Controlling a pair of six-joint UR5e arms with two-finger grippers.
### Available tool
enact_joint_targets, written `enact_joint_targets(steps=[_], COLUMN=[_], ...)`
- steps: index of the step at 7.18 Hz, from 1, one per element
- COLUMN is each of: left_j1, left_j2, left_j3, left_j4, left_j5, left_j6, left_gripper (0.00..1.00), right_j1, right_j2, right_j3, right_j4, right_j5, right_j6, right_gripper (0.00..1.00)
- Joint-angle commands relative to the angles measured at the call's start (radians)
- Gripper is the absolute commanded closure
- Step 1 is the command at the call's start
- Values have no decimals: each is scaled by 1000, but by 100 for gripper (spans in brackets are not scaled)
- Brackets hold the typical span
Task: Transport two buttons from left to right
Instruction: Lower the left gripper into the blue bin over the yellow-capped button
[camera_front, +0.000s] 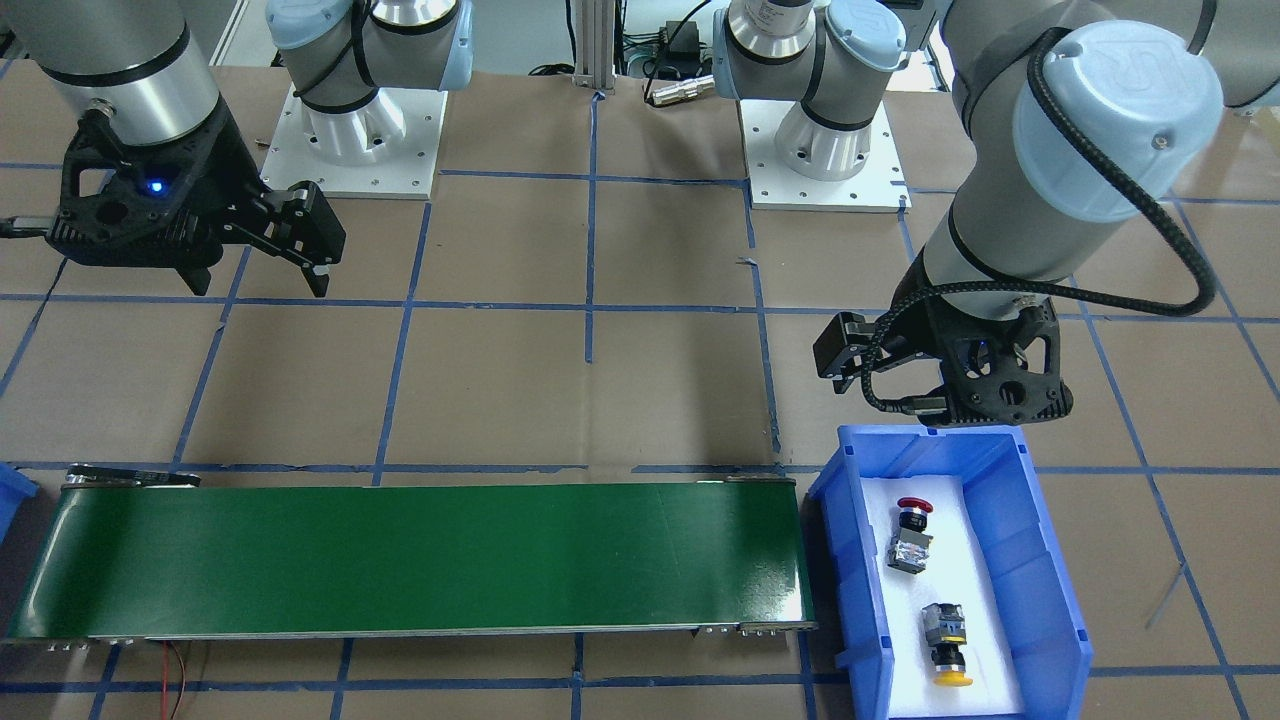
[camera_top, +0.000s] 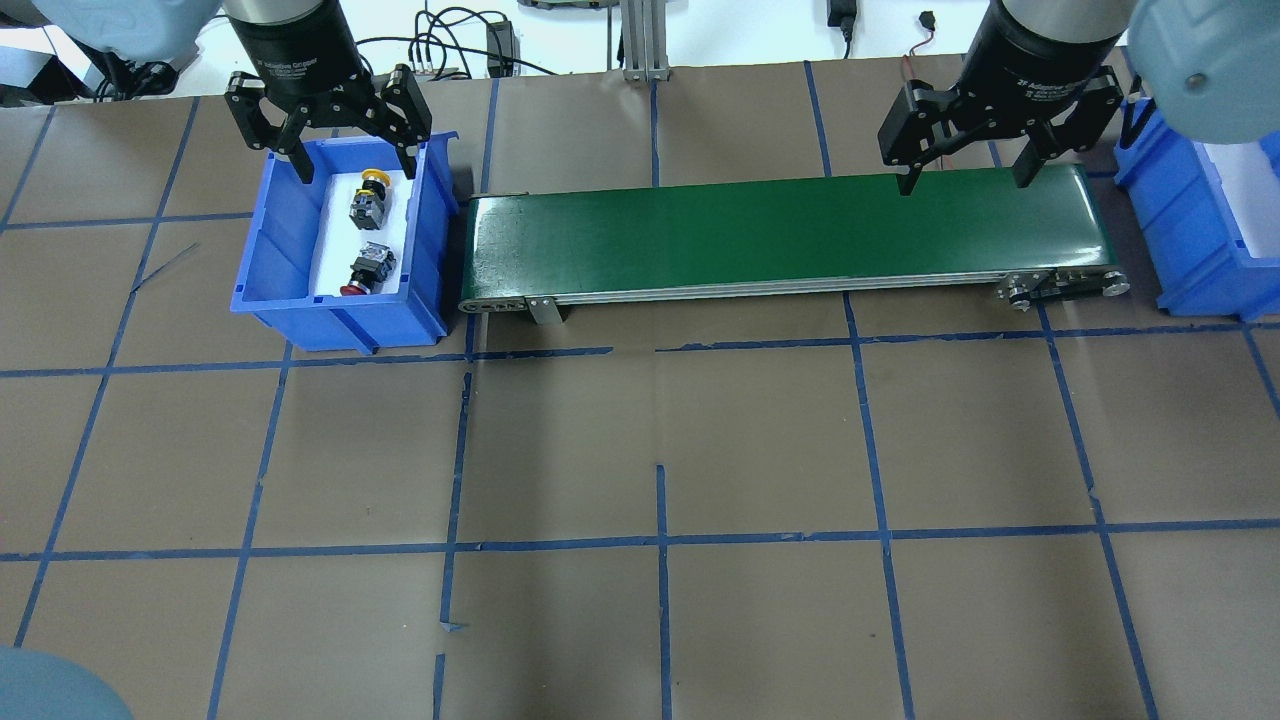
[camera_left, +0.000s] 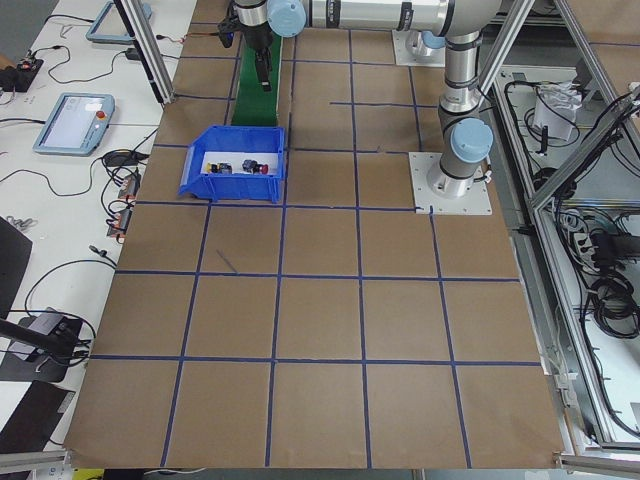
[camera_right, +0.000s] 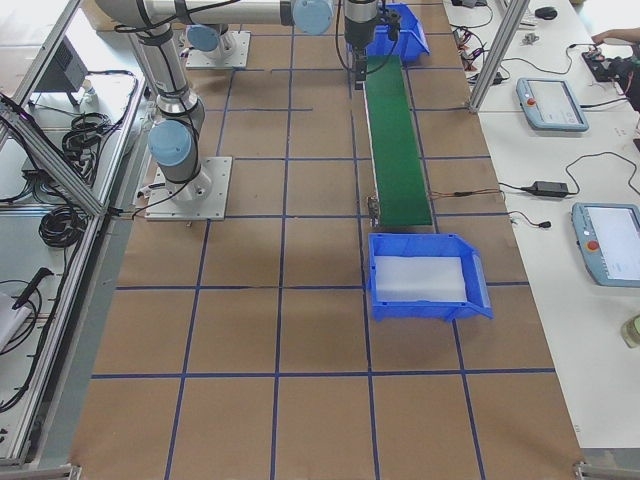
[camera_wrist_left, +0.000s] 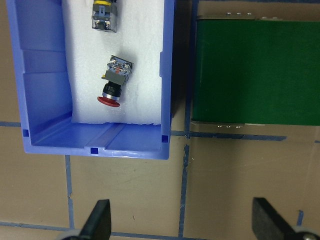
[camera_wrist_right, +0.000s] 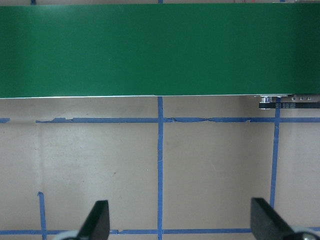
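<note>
The red button (camera_top: 372, 268) and the yellow button (camera_top: 368, 200) lie on their sides on white foam in the left blue bin (camera_top: 280, 240). They also show in the front view, red (camera_front: 912, 535) and yellow (camera_front: 945, 645). In the left wrist view the red button (camera_wrist_left: 114, 82) shows whole and the yellow button (camera_wrist_left: 102, 15) is cut by the top edge. My left gripper (camera_top: 357, 170) is open and empty, high above the bin, touching nothing. My right gripper (camera_top: 962, 182) is open and empty, above the table beside the green conveyor belt (camera_top: 780, 230).
The belt runs between the left bin and a second blue bin (camera_top: 1190, 250) at the right, lined with white foam. The right wrist view shows the belt (camera_wrist_right: 160, 50) and brown table paper with blue tape lines. The arm bases stand on white plates (camera_front: 350, 140).
</note>
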Motion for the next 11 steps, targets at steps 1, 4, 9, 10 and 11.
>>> enact_joint_targets(steps=[1, 4, 9, 10, 11], left_j1=[3, 101, 146, 146, 146], left_j2=[-8, -20, -227, -253, -267], left_j3=[-4, 18, 15, 15, 15], left_j4=[3, 60, 311, 332, 337], left_j5=[-5, -10, -13, -14, -14], left_j6=[0, 80, 153, 154, 168], left_gripper=[0, 0, 0, 0, 0], right_j1=[0, 0, 0, 0, 0], right_j2=[0, 0, 0, -2, -2], right_j3=[2, 2, 3, 3, 5], right_j4=[0, 0, -2, 0, -2], right_j5=[0, 0, 0, 0, 0], right_j6=[0, 0, 0, 0, 0], right_gripper=[0, 0, 0, 0, 0])
